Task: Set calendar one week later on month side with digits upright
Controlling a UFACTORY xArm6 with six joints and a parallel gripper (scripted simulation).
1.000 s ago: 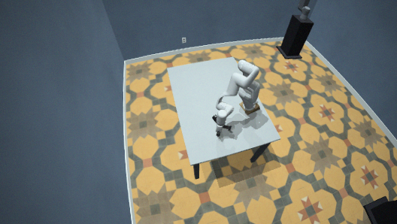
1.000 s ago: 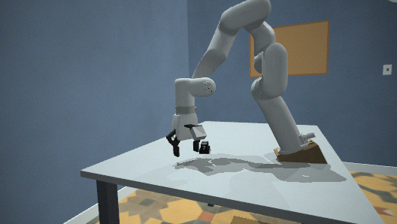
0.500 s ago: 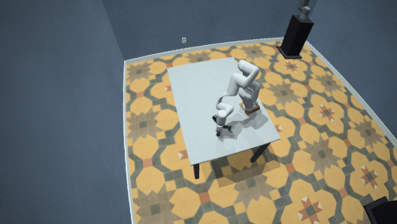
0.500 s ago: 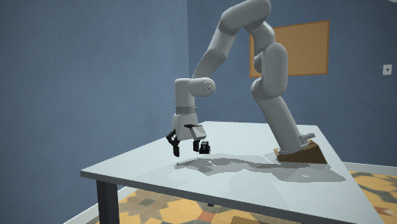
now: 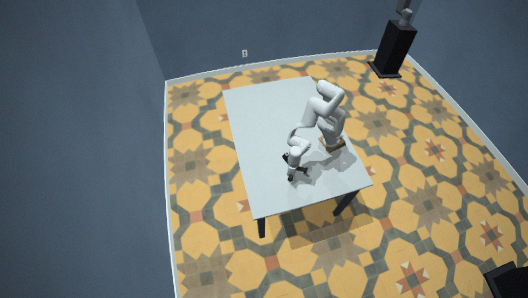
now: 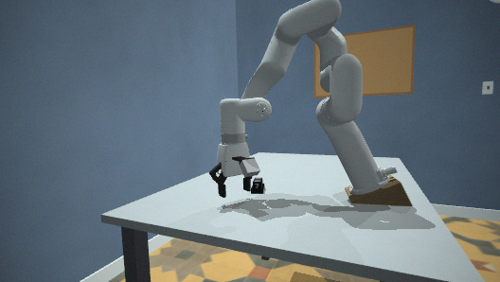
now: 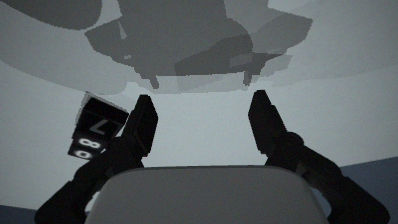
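Note:
A black cube (image 7: 95, 126) with white digits lies on the grey table; a 7 shows on one face and an 8 on another. It lies just outside my left finger in the wrist view, not between the fingers. It also shows in the exterior view (image 6: 258, 185), with a 7 facing the camera. My gripper (image 7: 202, 104) is open wide and empty, hovering a little above the table (image 6: 232, 187). In the top view the gripper (image 5: 291, 173) is over the table's front part. No tray is in view, but a second cube is.
The arm's base stands on a brown plate (image 6: 379, 193) at the table's right edge. The table edge (image 6: 265, 246) runs close in front of the gripper. A black pedestal (image 5: 394, 47) stands in the room's far corner.

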